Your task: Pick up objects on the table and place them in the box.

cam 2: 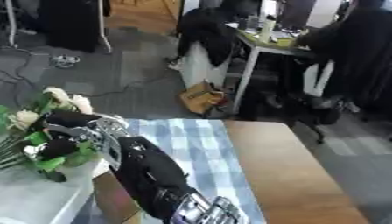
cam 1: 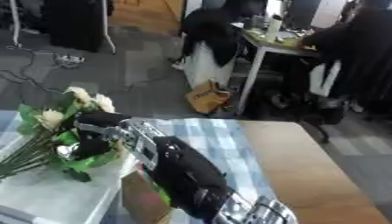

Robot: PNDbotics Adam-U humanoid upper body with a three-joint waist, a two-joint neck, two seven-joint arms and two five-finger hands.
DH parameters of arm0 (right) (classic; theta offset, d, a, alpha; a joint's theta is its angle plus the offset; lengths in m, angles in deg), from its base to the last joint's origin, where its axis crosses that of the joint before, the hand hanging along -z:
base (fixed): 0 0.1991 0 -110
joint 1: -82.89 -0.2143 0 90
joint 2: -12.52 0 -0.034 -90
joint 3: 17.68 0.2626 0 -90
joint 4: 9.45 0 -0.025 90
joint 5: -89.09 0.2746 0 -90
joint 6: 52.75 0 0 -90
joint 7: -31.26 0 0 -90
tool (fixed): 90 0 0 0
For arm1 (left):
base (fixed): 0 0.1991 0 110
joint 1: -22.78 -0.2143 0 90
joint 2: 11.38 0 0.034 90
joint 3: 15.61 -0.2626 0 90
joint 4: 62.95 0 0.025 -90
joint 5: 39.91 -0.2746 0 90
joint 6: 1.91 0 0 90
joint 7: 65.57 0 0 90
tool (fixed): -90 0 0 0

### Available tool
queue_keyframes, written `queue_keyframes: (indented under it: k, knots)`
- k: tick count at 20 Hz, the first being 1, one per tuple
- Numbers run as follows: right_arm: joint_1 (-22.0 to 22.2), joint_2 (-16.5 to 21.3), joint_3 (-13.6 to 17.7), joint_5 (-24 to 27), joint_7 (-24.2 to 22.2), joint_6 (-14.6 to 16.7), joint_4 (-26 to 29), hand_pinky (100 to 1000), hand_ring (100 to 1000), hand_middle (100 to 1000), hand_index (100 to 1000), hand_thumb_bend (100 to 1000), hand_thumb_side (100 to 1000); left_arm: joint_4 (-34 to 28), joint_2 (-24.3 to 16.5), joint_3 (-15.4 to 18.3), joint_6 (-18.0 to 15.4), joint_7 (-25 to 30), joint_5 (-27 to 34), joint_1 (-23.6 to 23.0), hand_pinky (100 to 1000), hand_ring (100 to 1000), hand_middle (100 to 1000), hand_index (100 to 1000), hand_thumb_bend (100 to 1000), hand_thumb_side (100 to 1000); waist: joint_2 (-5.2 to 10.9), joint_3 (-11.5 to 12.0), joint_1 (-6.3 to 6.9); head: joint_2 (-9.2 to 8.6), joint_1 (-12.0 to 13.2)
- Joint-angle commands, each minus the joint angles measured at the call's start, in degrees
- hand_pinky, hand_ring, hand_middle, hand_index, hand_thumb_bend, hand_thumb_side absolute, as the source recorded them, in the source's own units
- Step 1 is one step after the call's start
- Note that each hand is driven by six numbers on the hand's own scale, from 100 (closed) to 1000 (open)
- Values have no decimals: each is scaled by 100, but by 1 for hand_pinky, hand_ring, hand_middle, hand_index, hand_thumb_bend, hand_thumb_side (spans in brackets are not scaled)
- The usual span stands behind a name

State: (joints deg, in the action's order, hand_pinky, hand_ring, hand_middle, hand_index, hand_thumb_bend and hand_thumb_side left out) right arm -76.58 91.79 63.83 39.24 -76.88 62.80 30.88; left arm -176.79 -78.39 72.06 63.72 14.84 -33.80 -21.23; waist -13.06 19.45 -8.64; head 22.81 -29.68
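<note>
Right hand (cam 1: 96, 131) reached across from lower right, fingers curled round flower bunch (cam 1: 50, 131) stems. Bunch hung above white box (cam 1: 54, 197) at left of surface (cam 1: 306, 166). Step: placing. Next: lower into box, open fingers. Left hand unseen.

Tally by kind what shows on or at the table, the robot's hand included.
Flower bunch, white blooms and green leaves, gripped by the hand: 1
Right hand: 1
Brown cardboard box: 1
Blue-checked cloth: 1
Pale surface at left, kind unclear: 1
Total: 5
</note>
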Motion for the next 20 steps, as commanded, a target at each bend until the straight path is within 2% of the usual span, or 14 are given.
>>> queue_keyframes:
  k: [1, 2, 3, 4, 5, 8, 15, 17, 20]
  knots:
    - [-80, 39, 21, 46, -62, 324, 68, 854, 880, 909, 867, 100, 1000, -76, 4, -32, -20, 0, 15, 101, 683, 802, 774, 829, 100, 832, 22, -8, 26, 25, -32]
    - [-68, 43, 15, 83, -38, 446, 84, 854, 880, 909, 867, 100, 1000, -76, 1, -30, -20, -1, 13, 102, 683, 802, 774, 829, 100, 832, 20, -12, 27, 26, -33]
    - [-58, 44, 15, 124, 3, 557, 94, 915, 946, 971, 935, 100, 1000, -76, -1, -28, -21, -3, 12, 104, 683, 802, 774, 829, 100, 832, 19, -14, 27, 25, -37]
    - [-48, 46, 15, 181, 57, 651, 93, 915, 946, 971, 935, 100, 1000, -76, -3, -26, -23, -5, 10, 106, 683, 802, 774, 829, 100, 832, 19, -16, 26, 26, -39]
    - [-44, 49, 22, 239, 134, 722, 99, 956, 976, 1000, 983, 100, 1000, -76, -4, -25, -24, -8, 9, 106, 683, 802, 774, 829, 100, 833, 20, -17, 26, 32, -46]
    - [-38, 65, 19, 362, 434, 849, 105, 968, 983, 1000, 988, 100, 1000, -76, -8, -25, -24, -15, 7, 106, 683, 802, 774, 828, 100, 833, 27, -20, 24, 49, -67]
    - [-84, 83, 18, 510, 690, 895, 84, 994, 989, 1000, 996, 100, 1000, -76, -18, -20, -25, -39, -3, 92, 684, 803, 775, 829, 100, 833, 52, -34, 26, 91, -122]
    - [-159, 127, 34, 787, 720, 859, 219, 986, 977, 1000, 996, 100, 1000, -76, -28, -12, -23, -57, -10, 68, 684, 803, 776, 831, 100, 835, 83, -60, 34, 129, -139]
    - [-254, 214, -12, 1485, 709, 742, 573, 984, 972, 1000, 996, 100, 1000, -76, -51, -12, 0, -88, -23, 15, 685, 804, 776, 831, 100, 835, 149, -113, 54, 204, -180]
